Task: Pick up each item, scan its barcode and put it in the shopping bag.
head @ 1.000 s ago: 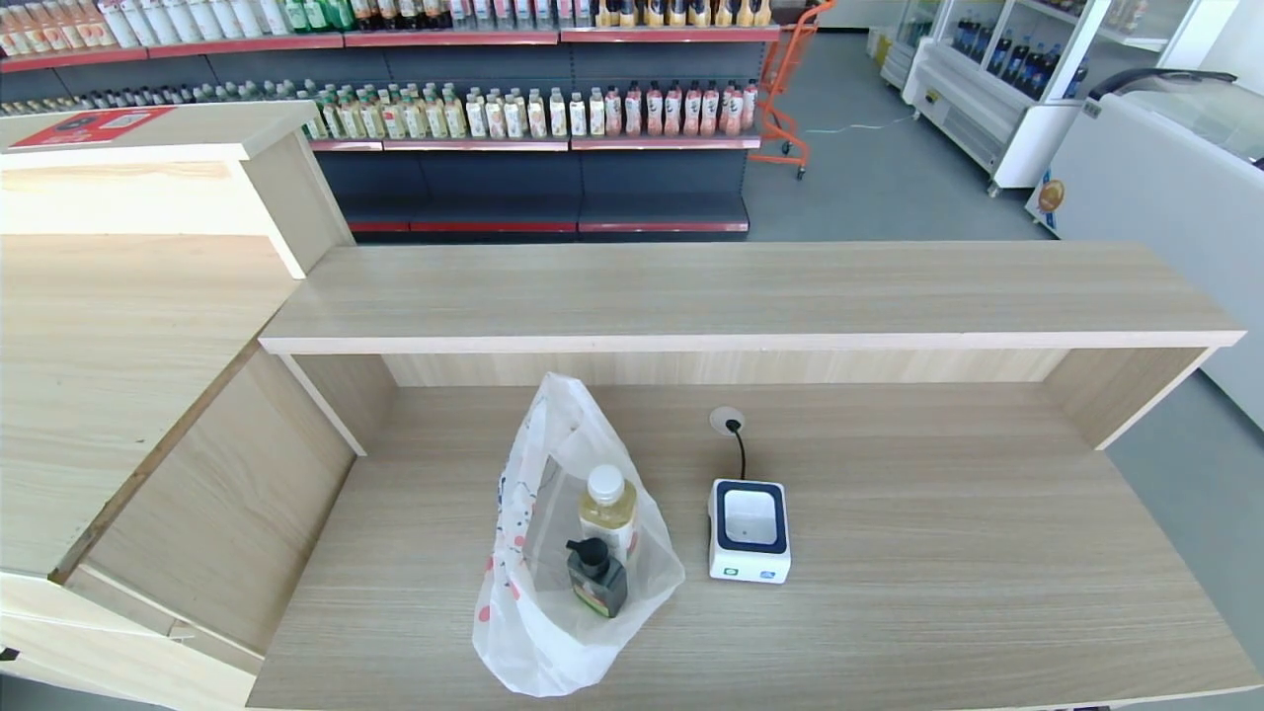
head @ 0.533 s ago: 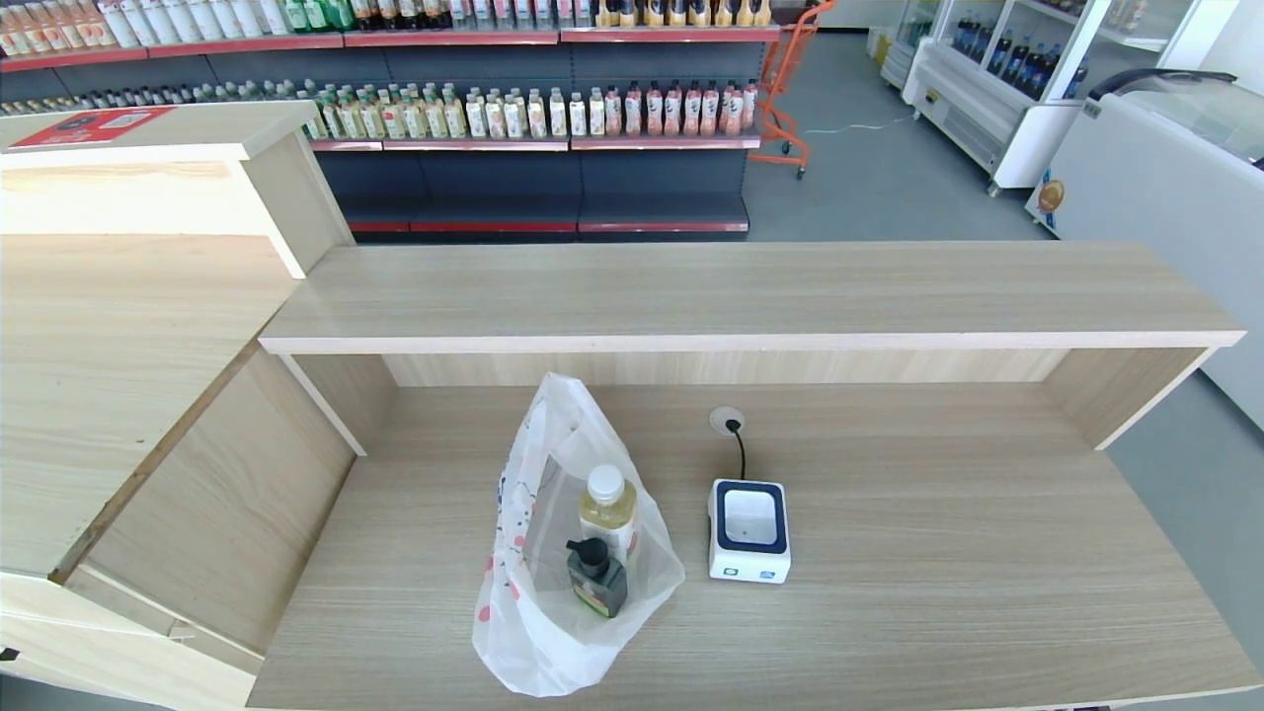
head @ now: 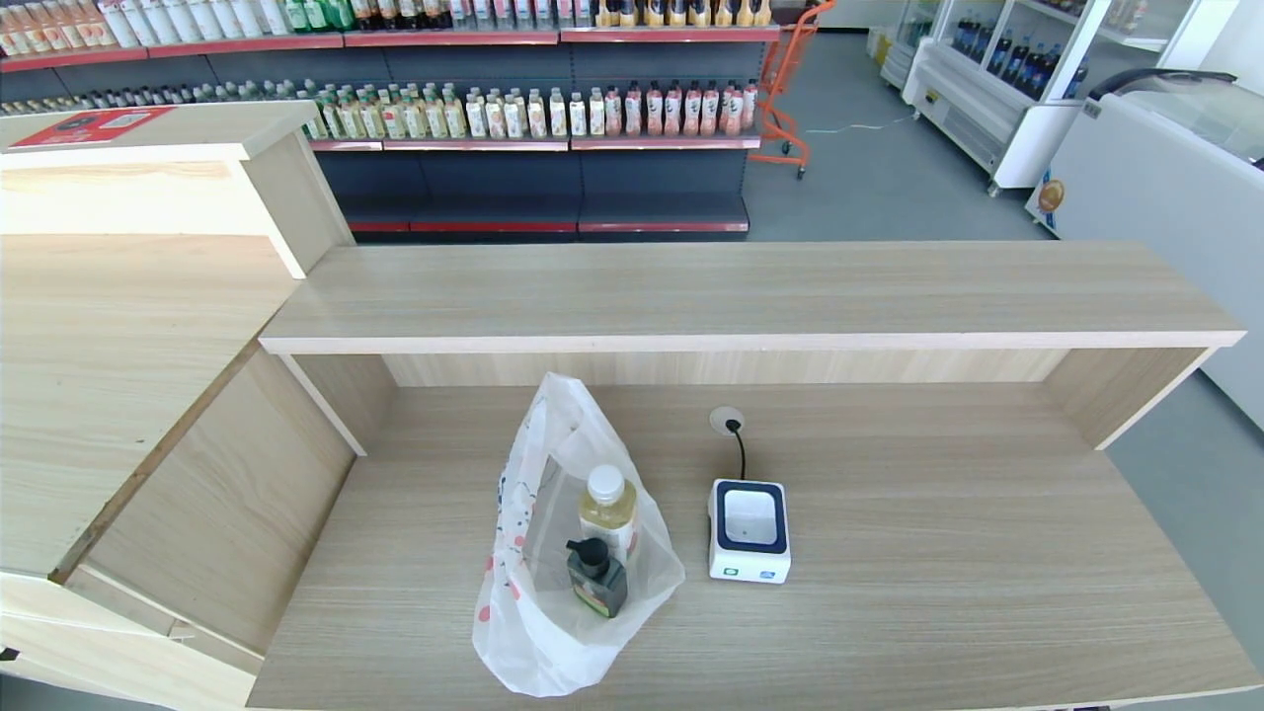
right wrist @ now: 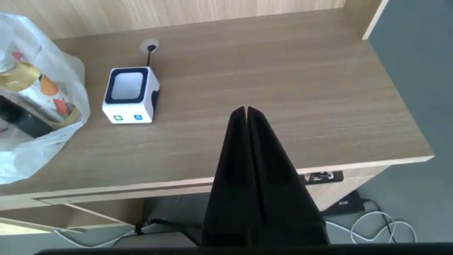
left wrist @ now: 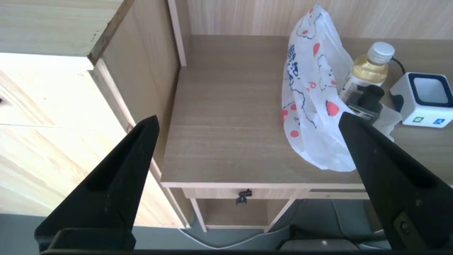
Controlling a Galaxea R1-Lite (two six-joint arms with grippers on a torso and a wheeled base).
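While bottles (head: 606, 513) stand upright in shopping bag (head: 523, 632) | left pincer (left wrist: 248, 119) released | right pincer (right wrist: 245, 110) clenched

Before me the shopping bag (head: 533, 632), white translucent plastic with red and dark spots, stands open on the counter (head: 938, 573). Inside I note two items, upright and touching: a pale yellow bottle (head: 607, 512) with a white cap and, nearer me, a dark bottle (head: 598, 585) with a black top. The scanner (head: 749, 530), white with a dark-framed window facing up, sits just right of the bag, its cable (head: 741, 454) attached.
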